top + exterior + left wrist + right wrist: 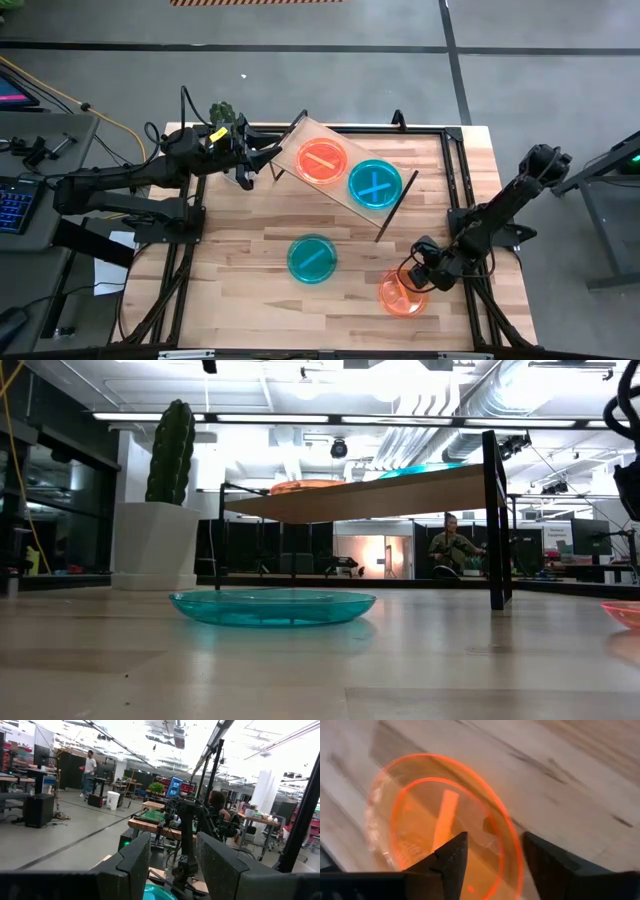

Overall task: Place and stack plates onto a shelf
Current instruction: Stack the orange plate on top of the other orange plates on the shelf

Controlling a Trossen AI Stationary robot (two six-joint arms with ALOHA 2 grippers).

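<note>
The shelf [345, 180] stands askew mid-table on its black wire legs. It carries an orange plate [322, 160] and teal plates [375, 184] whose bar marks cross. Another teal plate [312, 258] lies flat on the tabletop, also in the low view [272, 605]. An orange plate [402, 293] lies near the table's near right corner. My right gripper [418, 272] is open just over it, a finger on each side of its rim [512, 845]. My left gripper [245, 165] is open, held level at the shelf's left end [172, 870]. My right gripper has its open fingers [452, 855] on either side of the orange plate's rim, coming slanting down from the table's right side. I cannot tell whether they touch it. The plate rests on the tabletop.
A small green plant [222, 110] stands behind my left gripper at the table's far left; a cactus in a white pot [165, 510] shows in the low view. Black frame rails [455, 190] run along the table's sides. Bare wood lies between the two table plates.
</note>
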